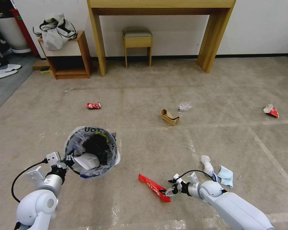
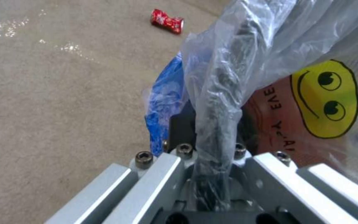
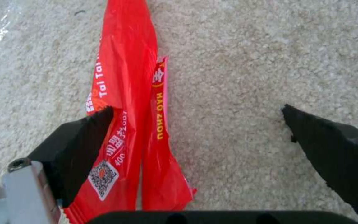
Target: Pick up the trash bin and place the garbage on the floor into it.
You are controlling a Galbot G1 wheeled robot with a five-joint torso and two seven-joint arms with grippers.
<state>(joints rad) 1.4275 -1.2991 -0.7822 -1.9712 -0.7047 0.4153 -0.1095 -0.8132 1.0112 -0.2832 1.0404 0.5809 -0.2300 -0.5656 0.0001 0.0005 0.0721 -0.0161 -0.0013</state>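
Trash bin (image 1: pixel 91 151) left of wrapper (image 1: pixel 153 187)

One bin (image 1: pixel 91 151), lined with one clear bag (image 2: pixel 245 56), is counted. Seven loose pieces of litter are seen on the carpet (image 1: pixel 214 83): one soda can (image 1: pixel 93 105), one cardboard scrap (image 1: pixel 169 117), one clear plastic wad (image 1: pixel 184 106), one long red wrapper (image 1: pixel 153 187), one crumpled red-and-white wrapper (image 1: pixel 271 110), one blue face mask (image 1: pixel 226 175) and one white wad (image 1: pixel 207 165) beside the mask. Two grippers are counted, a left one (image 1: pixel 64 163) and a right one (image 1: pixel 167 191). Along the wall, one wooden table (image 1: pixel 160 6), one stool (image 1: pixel 137 40), one low shelf (image 1: pixel 68 56) and one planter pot (image 1: pixel 9 32) are counted. Two white slippers (image 1: pixel 4 71) are seen on the grey flooring.
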